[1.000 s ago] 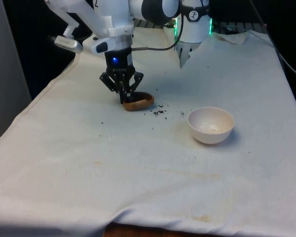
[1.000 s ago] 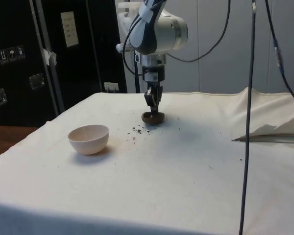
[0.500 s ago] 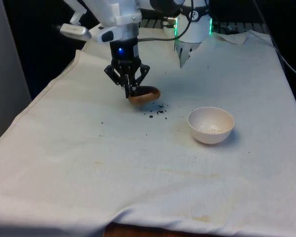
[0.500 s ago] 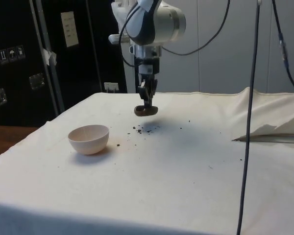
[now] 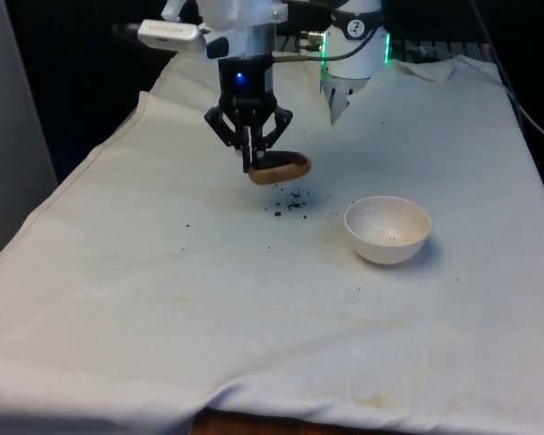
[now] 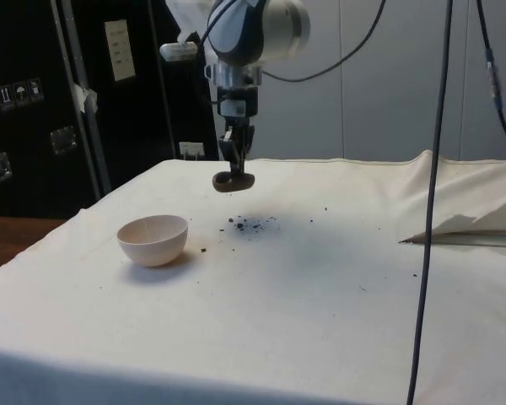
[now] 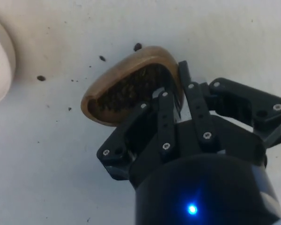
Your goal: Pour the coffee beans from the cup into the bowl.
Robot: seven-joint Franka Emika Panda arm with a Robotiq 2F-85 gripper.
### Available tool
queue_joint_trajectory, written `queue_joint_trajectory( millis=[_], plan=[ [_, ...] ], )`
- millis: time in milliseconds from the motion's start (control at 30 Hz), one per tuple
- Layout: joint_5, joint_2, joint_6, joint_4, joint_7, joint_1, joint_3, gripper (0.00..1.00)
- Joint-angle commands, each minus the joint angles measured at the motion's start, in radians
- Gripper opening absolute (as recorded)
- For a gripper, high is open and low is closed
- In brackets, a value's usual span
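Even overhead light, soft shadows, dark surroundings.

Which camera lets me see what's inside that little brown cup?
The wrist view: it looks into the brown cup, showing dark coffee beans inside. The front view and side view show its outside, held by the gripper above the cloth.

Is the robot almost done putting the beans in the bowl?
Not yet. Done: the gripper has the cup pinched by its rim and up off the table. In hand: the cup hangs in the air, beans inside it. Left: carrying it over the bowl and tipping it. Some spilled beans lie on the cloth.
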Motion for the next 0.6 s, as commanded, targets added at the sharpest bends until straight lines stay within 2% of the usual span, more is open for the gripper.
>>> queue_joint_trajectory(
  millis=[0,200,233,267,533,567],
  plan=[
    [-0.025,0.002,-0.004,0.008,0.029,0.015,-0.009,0.00],
    [-0.068,0.009,-0.004,0.034,0.081,0.021,0.004,0.00],
    [-0.052,0.001,0.000,0.025,0.063,0.010,0.016,0.00],
    [-0.082,0.013,-0.004,0.042,0.098,0.023,0.008,0.00],
    [-0.139,0.039,-0.006,0.092,0.166,0.032,0.022,0.00],
    [-0.118,0.031,0.000,0.080,0.142,0.018,0.034,0.00]
  ],
)
